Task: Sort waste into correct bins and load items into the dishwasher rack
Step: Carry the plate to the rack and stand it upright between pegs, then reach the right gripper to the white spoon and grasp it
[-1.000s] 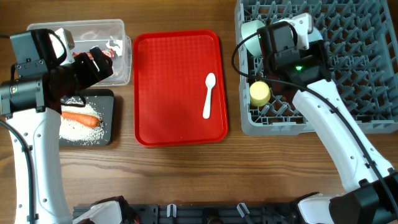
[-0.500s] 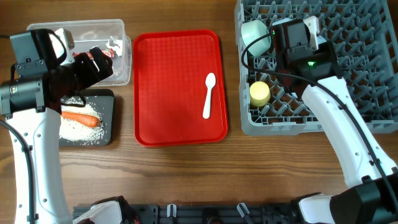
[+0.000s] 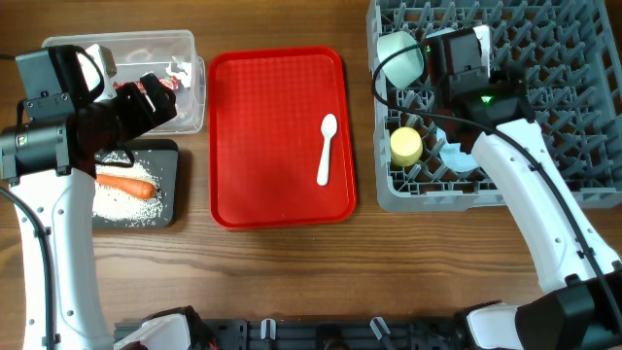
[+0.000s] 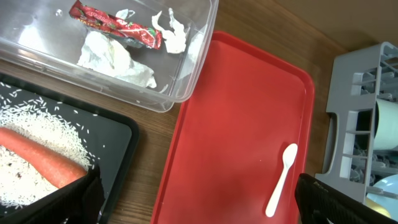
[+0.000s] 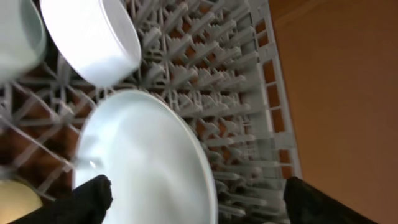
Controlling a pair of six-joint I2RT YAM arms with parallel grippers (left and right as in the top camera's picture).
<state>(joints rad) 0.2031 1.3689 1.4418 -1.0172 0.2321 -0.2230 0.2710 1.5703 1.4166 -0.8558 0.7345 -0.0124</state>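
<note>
My right gripper is open above the grey dishwasher rack. The pale blue plate stands blurred between its fingers, free of them; from overhead the plate shows beside the yellow cup. Two pale bowls sit among the pegs. The white spoon lies on the red tray. My left gripper hangs open over that tray's left edge. The carrot and rice lie in the black tray. The red wrapper and tissue lie in the clear tub.
The tub and the black tray stand one behind the other at the table's left, the red tray in the middle, the rack at the right. Bare wood runs along the front edge.
My right gripper has opened and let go of the plate, which has dropped into the rack beside the yellow cup. The right arm shifted slightly down. The left arm has not moved.
</note>
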